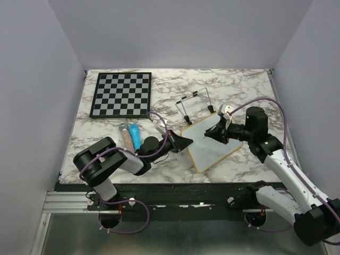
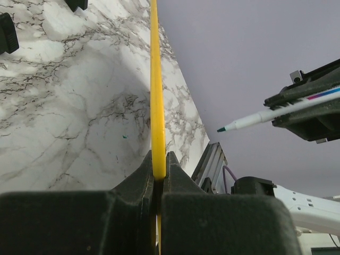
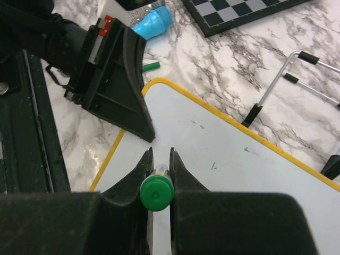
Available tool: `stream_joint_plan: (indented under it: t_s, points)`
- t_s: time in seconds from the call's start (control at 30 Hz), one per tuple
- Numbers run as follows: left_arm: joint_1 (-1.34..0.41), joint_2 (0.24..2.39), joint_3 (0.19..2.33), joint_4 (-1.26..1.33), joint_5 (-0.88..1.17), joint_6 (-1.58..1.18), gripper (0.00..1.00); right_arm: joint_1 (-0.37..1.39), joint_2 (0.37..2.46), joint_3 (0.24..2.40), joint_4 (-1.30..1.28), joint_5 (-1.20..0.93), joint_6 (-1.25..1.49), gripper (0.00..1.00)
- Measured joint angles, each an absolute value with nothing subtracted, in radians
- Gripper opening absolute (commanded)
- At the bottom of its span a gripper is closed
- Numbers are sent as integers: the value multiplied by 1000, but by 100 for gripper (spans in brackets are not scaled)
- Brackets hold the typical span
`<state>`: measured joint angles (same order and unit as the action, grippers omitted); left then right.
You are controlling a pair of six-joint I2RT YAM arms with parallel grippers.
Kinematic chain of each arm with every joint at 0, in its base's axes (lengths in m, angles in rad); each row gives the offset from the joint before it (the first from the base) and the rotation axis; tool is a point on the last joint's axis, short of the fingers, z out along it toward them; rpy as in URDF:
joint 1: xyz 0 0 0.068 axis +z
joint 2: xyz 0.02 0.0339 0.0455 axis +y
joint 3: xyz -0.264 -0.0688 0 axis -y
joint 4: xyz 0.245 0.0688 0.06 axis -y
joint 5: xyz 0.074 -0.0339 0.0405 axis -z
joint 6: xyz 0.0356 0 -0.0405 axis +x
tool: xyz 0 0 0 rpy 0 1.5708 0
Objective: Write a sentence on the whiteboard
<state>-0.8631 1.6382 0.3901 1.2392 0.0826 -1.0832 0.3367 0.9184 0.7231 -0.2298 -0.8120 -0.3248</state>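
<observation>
The whiteboard [image 1: 212, 142] is held tilted above the marble table, right of centre, with a yellow-wood frame. My left gripper [image 1: 183, 142] is shut on its left edge. In the left wrist view the frame [image 2: 155, 79] shows edge-on between the jaws of that gripper [image 2: 158, 164]. My right gripper [image 1: 217, 133] is shut on a green marker [image 3: 156, 194] over the board [image 3: 228, 154]. The marker [image 2: 255, 118] points its green tip at the board face and stands a little off it. The face carries only a few faint marks. No written sentence shows.
A chessboard [image 1: 121, 94] lies at the back left. A wire stand [image 1: 194, 103] sits just behind the whiteboard. A blue tube [image 1: 134, 136] and a tan one [image 1: 125, 137] lie left of my left gripper. A green cap [image 3: 150, 66] lies by the board's corner.
</observation>
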Motion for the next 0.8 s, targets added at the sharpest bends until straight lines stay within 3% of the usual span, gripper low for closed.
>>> stream_joint_plan:
  t_s: [0.37, 0.8]
  points:
    - [-867, 1658, 395, 1240, 72, -1117, 0, 462, 982, 709, -80, -652, -234, 1]
    - [-867, 1664, 397, 1241, 78, -1083, 0, 462, 1027, 681, -39, -561, -110, 0]
